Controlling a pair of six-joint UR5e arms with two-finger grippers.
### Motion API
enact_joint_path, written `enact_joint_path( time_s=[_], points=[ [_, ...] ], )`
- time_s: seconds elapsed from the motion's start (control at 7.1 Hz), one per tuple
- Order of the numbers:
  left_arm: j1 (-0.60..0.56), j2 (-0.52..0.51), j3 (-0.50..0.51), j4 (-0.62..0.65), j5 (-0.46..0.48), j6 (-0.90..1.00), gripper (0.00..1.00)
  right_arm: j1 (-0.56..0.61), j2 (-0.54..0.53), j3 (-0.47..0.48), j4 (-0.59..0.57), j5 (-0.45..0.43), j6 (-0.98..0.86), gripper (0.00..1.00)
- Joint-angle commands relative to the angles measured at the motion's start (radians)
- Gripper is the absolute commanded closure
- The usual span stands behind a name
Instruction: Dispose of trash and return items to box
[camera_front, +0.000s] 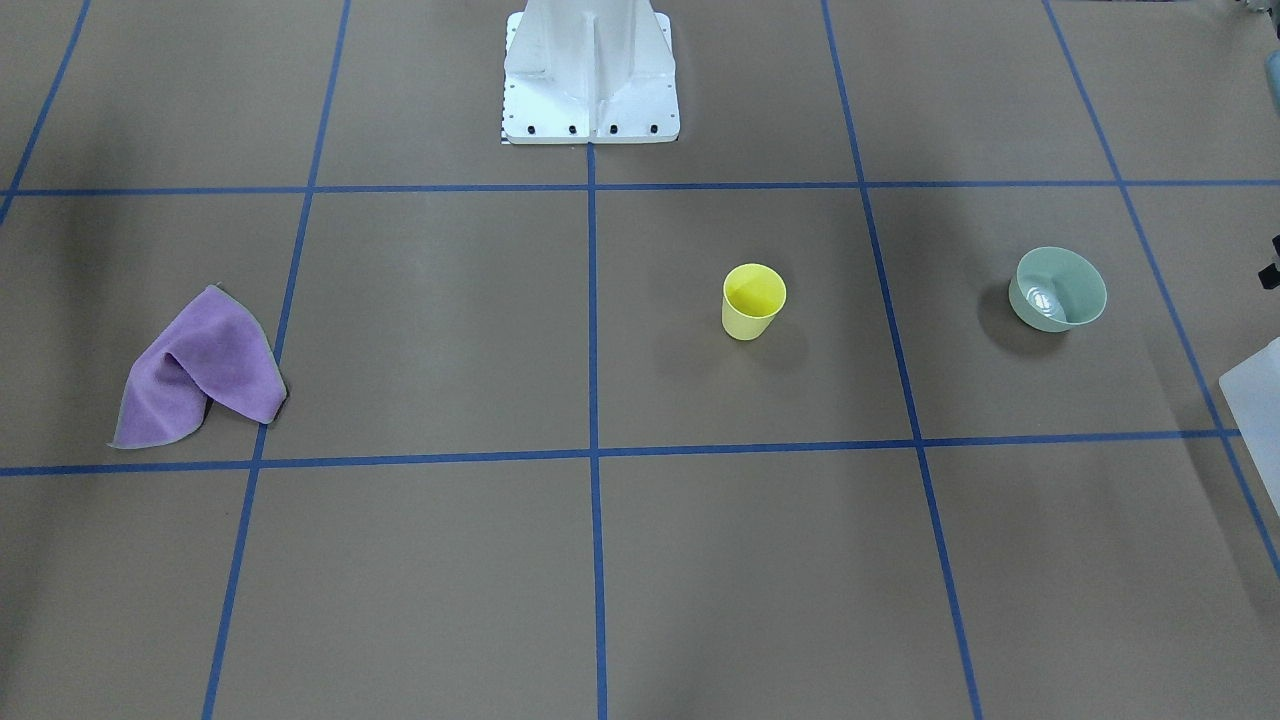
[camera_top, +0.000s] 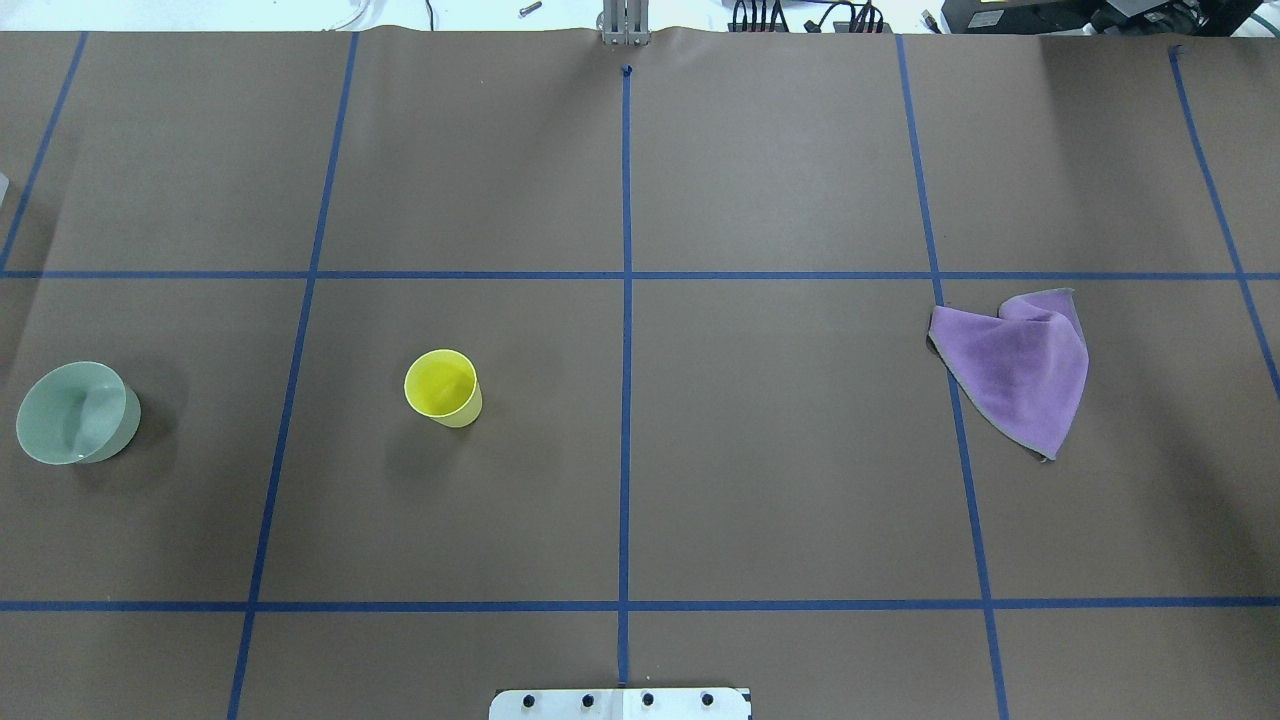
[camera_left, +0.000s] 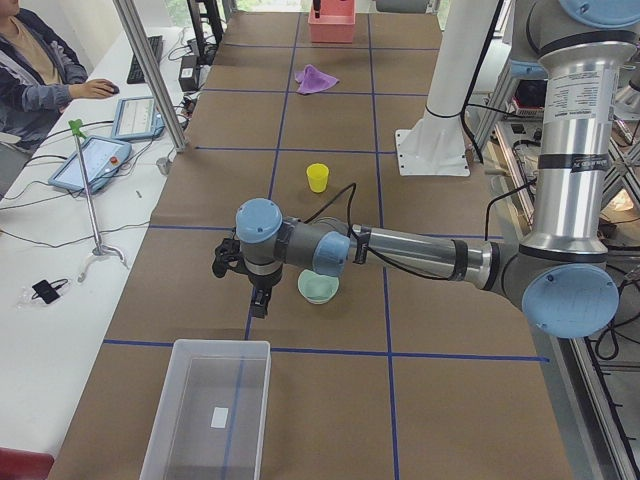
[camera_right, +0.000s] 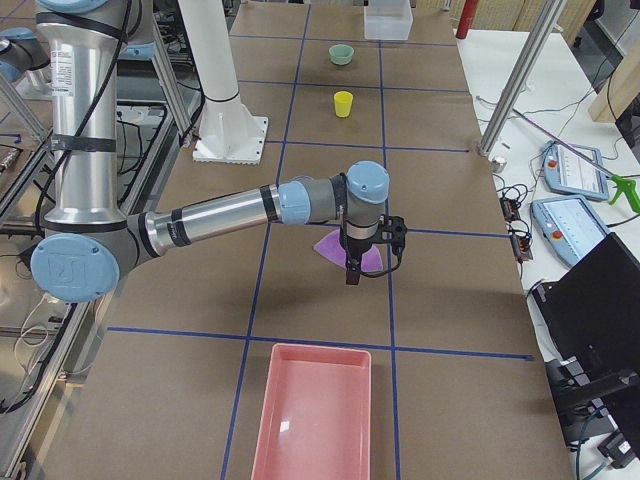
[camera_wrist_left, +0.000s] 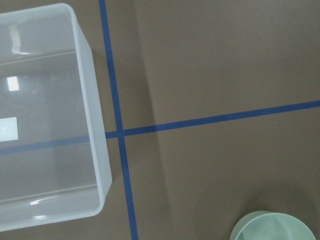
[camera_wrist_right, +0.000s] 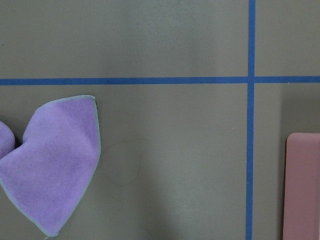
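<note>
1 bowl (camera_front: 1060, 290) near left claw (camera_left: 258, 306) | cloth (camera_top: 1015, 370) near right claw (camera_right: 352, 274)

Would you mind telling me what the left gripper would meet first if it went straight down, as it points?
Likely bare table: the left gripper points down between the box and the bowl, touching neither.

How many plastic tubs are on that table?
2. A clear tub at the end of the table on the robot's left, near the green bowl; a pink tub at the opposite end, near the purple cloth.
</note>
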Motion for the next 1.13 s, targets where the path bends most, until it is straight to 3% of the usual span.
enact_joint_path(
  time_s=[0.0,0.99],
  points=[
    [0.000,-0.003,-0.003,-0.014,-0.003,-0.002,0.02,0.000,0.004,0.001,0.002,0.002,0.002,0.00],
    [0.003,0.006,-0.012,-0.017,-0.003,0.001,0.02,0.000,-0.006,0.007,0.002,0.010,0.004,0.00]
  ],
)
